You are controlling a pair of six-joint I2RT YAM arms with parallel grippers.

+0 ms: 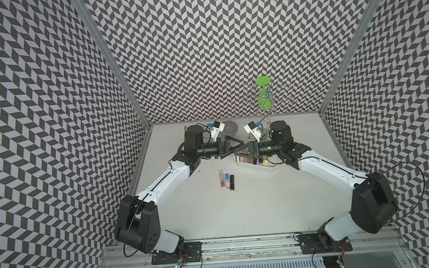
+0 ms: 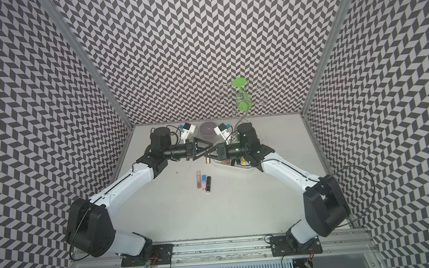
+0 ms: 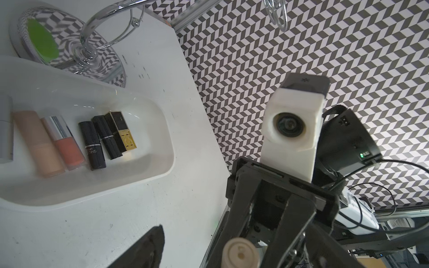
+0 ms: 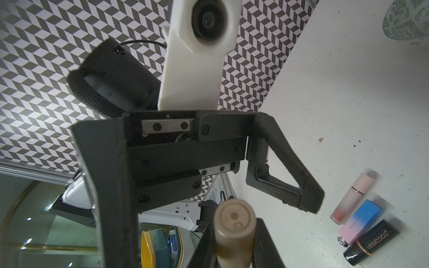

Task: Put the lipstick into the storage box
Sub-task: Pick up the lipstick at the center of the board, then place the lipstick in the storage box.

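A beige lipstick (image 4: 234,222) sticks out end-on from my right gripper (image 4: 234,243), which is shut on it. My left gripper (image 3: 232,261) stands open around the same tube, its fingers (image 4: 299,185) wide apart and clear of it. In both top views the two grippers (image 1: 238,145) (image 1: 243,150) meet tip to tip just left of the white storage box (image 1: 273,165), above the table. The box (image 3: 148,162) holds several lipsticks. Three more lipsticks (image 1: 227,181) lie side by side on the table in front.
A chrome stand with a green disc (image 1: 264,95) rises behind the box, its base (image 3: 69,46) close to the box's far wall. A lilac bowl (image 1: 230,128) sits at the back, and a green-patterned bowl (image 4: 406,20) near it.
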